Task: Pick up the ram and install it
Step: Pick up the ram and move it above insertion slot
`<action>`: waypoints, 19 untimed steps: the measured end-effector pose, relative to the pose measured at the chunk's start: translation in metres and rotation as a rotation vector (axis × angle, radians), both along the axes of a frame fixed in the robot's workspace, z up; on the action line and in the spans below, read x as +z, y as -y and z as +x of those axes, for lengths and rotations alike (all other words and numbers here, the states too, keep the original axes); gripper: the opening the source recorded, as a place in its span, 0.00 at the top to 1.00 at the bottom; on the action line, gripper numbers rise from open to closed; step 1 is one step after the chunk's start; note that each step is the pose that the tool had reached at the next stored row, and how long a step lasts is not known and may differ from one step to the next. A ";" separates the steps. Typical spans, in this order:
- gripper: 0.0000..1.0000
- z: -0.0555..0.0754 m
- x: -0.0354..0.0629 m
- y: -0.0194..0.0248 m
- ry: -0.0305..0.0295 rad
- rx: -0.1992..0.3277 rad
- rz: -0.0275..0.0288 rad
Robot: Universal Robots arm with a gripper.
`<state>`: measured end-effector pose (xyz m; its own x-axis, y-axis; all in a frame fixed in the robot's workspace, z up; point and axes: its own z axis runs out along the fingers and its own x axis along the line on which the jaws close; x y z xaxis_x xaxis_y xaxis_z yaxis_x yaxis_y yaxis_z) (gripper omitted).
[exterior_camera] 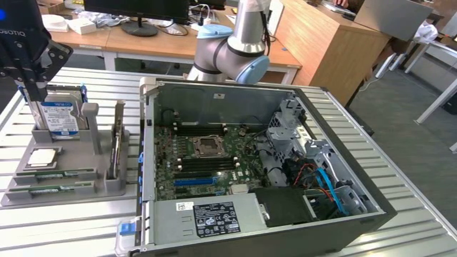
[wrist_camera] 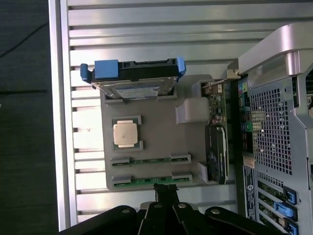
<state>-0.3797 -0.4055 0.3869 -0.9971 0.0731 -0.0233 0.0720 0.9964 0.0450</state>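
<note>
My black end effector (wrist_camera: 166, 192) is closed and empty, hovering over the edge of the grey plastic holder tray (wrist_camera: 156, 132). The ram, a long thin green circuit-board stick (wrist_camera: 146, 180), lies flat in the tray's outermost slot, with a second identical stick (wrist_camera: 146, 160) beside it.

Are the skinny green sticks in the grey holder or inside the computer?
In the grey plastic holder: both thin green ram sticks lie flat in its slots.

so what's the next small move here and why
Probably lower the end effector toward the outermost ram: it hangs above the gray tray, and that ram lies in its slot, not yet picked up.
</note>
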 end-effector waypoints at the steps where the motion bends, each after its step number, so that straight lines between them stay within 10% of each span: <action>1: 0.90 0.000 0.0000 0.0000 0.0000 0.004 0.0000; 19: 0.90 0.000 0.0000 0.0000 0.0000 0.159 -0.0014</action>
<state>-0.3796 -0.4055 0.3869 -0.9961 -0.0854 -0.0233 -0.0863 0.9953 0.0436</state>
